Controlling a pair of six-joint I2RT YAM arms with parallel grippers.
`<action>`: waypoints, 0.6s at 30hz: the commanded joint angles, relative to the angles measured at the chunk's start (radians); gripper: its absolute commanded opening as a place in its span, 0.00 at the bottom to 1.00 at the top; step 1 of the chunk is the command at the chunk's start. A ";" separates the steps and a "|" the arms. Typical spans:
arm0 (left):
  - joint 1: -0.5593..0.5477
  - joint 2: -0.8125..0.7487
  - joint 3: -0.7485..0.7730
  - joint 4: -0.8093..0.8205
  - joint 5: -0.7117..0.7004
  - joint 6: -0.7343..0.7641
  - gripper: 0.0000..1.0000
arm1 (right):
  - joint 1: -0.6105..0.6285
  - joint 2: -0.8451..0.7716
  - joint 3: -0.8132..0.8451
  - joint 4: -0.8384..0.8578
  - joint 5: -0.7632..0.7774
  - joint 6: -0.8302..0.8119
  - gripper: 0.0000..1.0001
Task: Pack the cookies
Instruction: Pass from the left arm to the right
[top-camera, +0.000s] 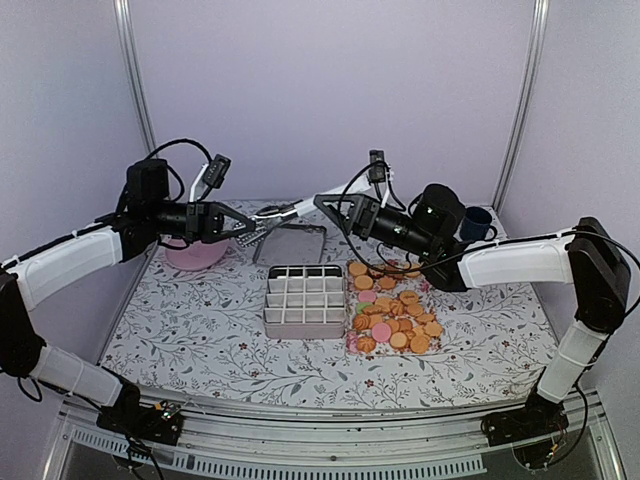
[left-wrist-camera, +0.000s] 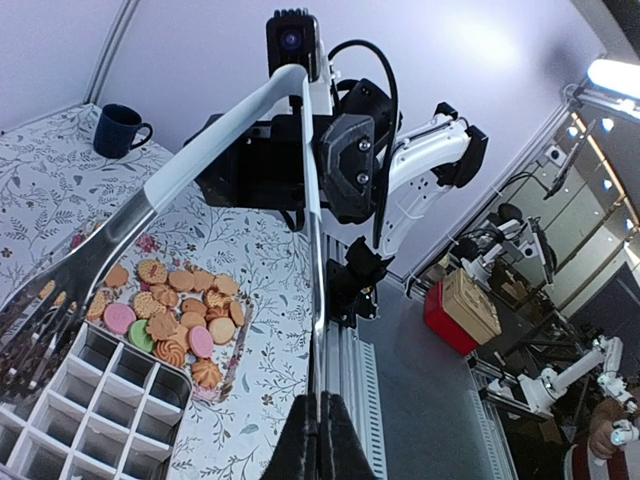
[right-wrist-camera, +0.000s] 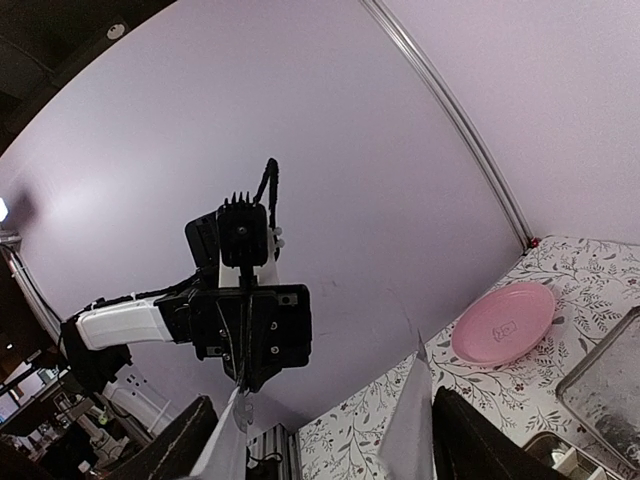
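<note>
Left gripper (left-wrist-camera: 320, 410) is clenched on one tip of the tongs (left-wrist-camera: 200, 165); right gripper (right-wrist-camera: 325, 405) straddles their white arms, fingers wide, pressing or not I cannot tell. The cookies (top-camera: 395, 315) lie heaped just right of the divided tray (top-camera: 305, 328)

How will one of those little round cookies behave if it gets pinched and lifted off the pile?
Probably light: the cookies look small and thin. Likely brittle, since some have ridged, baked edges, so a hard squeeze from the tongs may crack one. They lie flat and overlapping, so lifting one may drag neighbours.
</note>
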 joint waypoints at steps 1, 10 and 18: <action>0.008 -0.022 -0.028 0.115 0.037 -0.116 0.00 | 0.022 -0.031 0.014 0.008 0.005 -0.041 0.74; 0.009 -0.020 -0.062 0.220 0.066 -0.208 0.00 | 0.036 -0.045 0.004 -0.002 0.082 -0.090 0.78; 0.017 -0.019 -0.102 0.325 0.070 -0.280 0.00 | 0.039 -0.009 0.041 0.010 0.043 -0.068 0.70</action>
